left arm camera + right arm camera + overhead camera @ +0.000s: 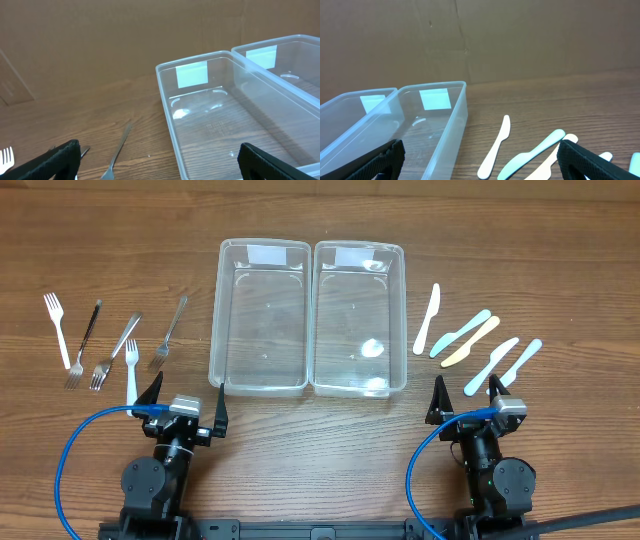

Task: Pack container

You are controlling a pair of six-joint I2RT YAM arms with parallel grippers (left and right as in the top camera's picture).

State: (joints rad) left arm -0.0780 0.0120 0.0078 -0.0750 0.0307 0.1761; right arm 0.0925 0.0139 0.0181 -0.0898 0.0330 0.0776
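Right, nearest me my left gripper [185, 396] and right gripper [468, 394] both hang spread wide and empty. The forks [131, 368] lie at my left's eleven o'clock, the knives [490, 366] at my right's one. Farther off, both tubs [214, 330] sit empty at twelve, between them. I'd take the nearest piece by its handle's middle, closing across it, and lift level.

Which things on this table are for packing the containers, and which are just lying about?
For the job: left container, right container, five forks, five knives.
Just there: blue cables on the arms, wooden table. No stray items show.
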